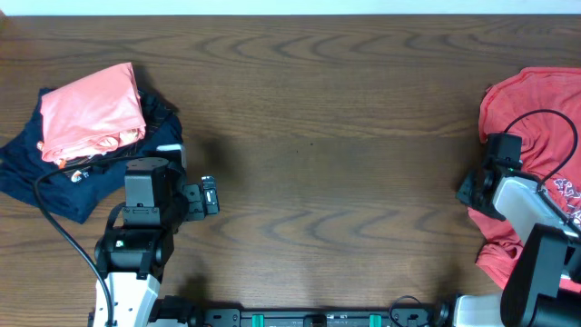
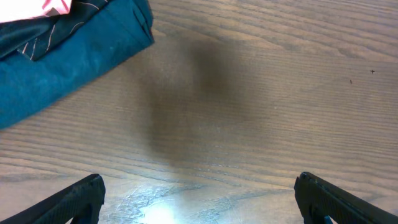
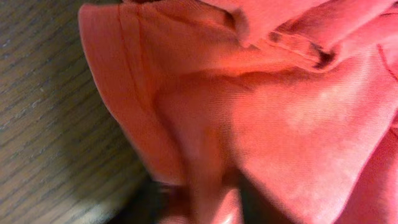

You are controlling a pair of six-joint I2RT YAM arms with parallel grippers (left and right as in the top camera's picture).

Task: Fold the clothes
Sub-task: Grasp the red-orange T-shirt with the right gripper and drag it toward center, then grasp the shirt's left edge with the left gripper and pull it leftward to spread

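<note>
Where the table (image 1: 345, 136) meets its right edge, the orange-red T-shirt (image 1: 526, 100) lies in a crumpled heap, partly out of frame. Its long axis runs from far side to near side, and a bit of white print shows toward its near right. Neck and hem cannot be told apart. The right gripper (image 1: 474, 189) sits at the shirt's left border, perhaps biting the cloth; the wrist view is filled with red folds, so I cannot tell its grip. The left gripper (image 2: 199, 190) hangs spread wide over bare wood, beside a navy garment (image 1: 54, 182) bearing a folded salmon-pink garment (image 1: 91, 109).
</note>
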